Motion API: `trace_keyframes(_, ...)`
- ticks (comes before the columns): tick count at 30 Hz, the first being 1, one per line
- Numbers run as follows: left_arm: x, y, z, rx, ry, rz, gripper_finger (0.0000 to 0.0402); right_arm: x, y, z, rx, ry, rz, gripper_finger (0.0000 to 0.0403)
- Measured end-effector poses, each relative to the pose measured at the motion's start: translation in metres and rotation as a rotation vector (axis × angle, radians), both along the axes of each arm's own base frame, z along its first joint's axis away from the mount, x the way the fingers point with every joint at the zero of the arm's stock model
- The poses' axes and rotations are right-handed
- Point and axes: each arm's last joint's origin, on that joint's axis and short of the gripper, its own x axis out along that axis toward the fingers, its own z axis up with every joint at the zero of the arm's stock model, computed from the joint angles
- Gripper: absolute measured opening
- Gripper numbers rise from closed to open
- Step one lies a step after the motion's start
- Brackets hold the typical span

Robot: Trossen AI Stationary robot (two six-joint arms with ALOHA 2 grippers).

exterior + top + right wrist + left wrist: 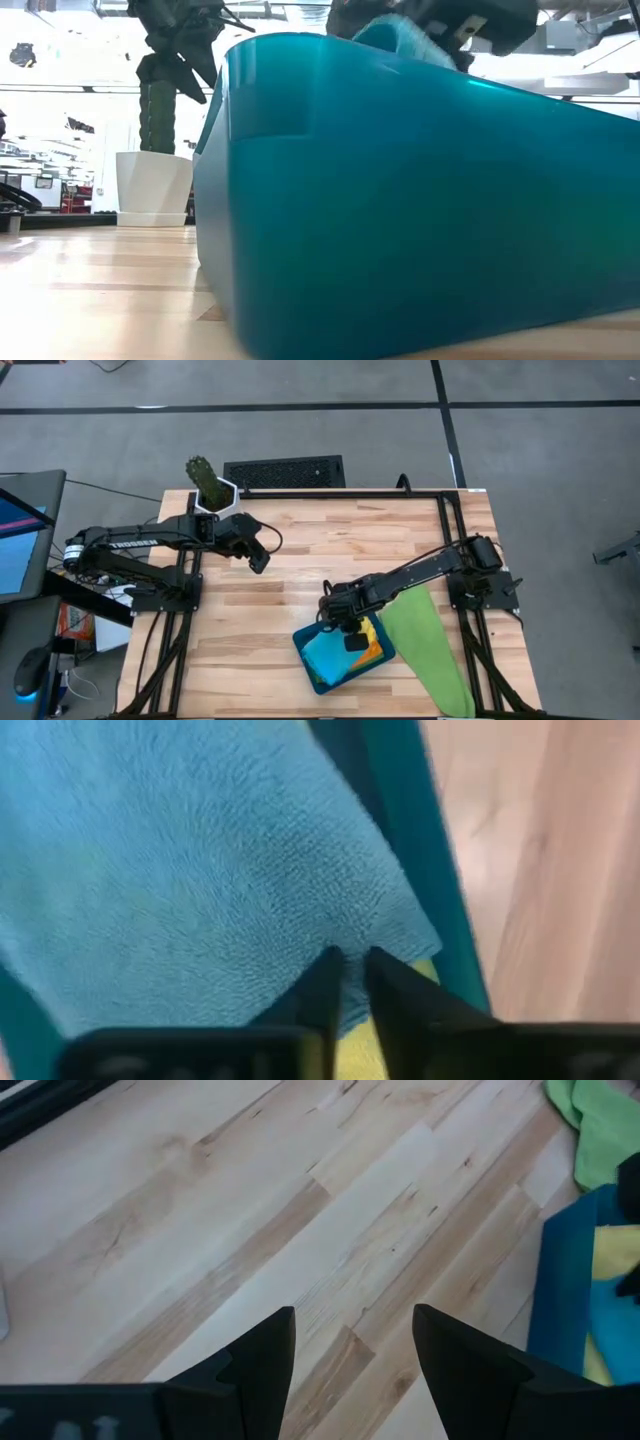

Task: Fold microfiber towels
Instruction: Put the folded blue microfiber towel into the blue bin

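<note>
A dark teal tray [306, 652] near the table's front edge holds a sky-blue towel [328, 653] lying over a yellow towel [395, 1030] and an orange one [374, 652]. My right gripper [350, 960] reaches down into the tray and is closing on the blue towel. A green towel [432, 650] lies spread on the table to the right of the tray, and its near end goes over the front edge. My left gripper [355, 1350] hangs open above bare wood at the far left, with nothing between its fingers. My right gripper is at the blue towel's edge near a corner [385, 935], its two fingers still a little apart. The fingers come steeply from above. The towel lies in the tray on the yellow towel, and a hump of it [400, 35] stands above the tray's rim.
A cactus in a white pot [212, 488] stands at the table's far edge behind my left arm. Black frame rails [450, 530] run along the table's sides. Bare wood [300, 550] lies between the two arms.
</note>
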Motion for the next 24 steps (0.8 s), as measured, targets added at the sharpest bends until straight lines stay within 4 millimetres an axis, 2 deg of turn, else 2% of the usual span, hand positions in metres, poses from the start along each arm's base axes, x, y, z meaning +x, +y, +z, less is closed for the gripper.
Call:
trace_keyframes(3, 0.0, 0.0, 0.0, 0.008, -0.002, 0.001, 0.0196, -0.003, -0.001, 0.008, -0.004, -0.003, -0.035, 0.0031)
trace_keyframes(5, 0.0, 0.0, 0.0, 0.009, -0.004, 0.001, 0.0196, -0.008, -0.003, 0.011, -0.008, 0.033, -0.057, 0.0012)
trace_keyframes(12, 0.001, 0.001, 0.001, 0.035, -0.012, 0.01, 0.0196, -0.017, 0.004, 0.009, -0.03, 0.101, -0.143, 0.0018)
trace_keyframes(15, 0.003, 0.001, 0.003, 0.036, -0.035, 0.008, 0.0196, -0.014, 0.012, 0.01, -0.003, 0.061, -0.133, 0.0015)
trace_keyframes(18, 0.005, 0.0, 0.004, 0.004, -0.069, -0.014, 0.0196, -0.011, 0.02, 0.013, 0.036, 0.008, -0.121, 0.0035)
trace_keyframes(21, 0.008, -0.003, 0.006, -0.039, -0.111, -0.042, 0.0196, -0.011, 0.021, 0.02, 0.059, -0.008, -0.142, 0.0074)
trace_keyframes(24, 0.018, -0.015, 0.004, -0.088, -0.217, -0.136, 0.0196, -0.017, 0.016, 0.033, 0.061, -0.013, -0.175, 0.0115)
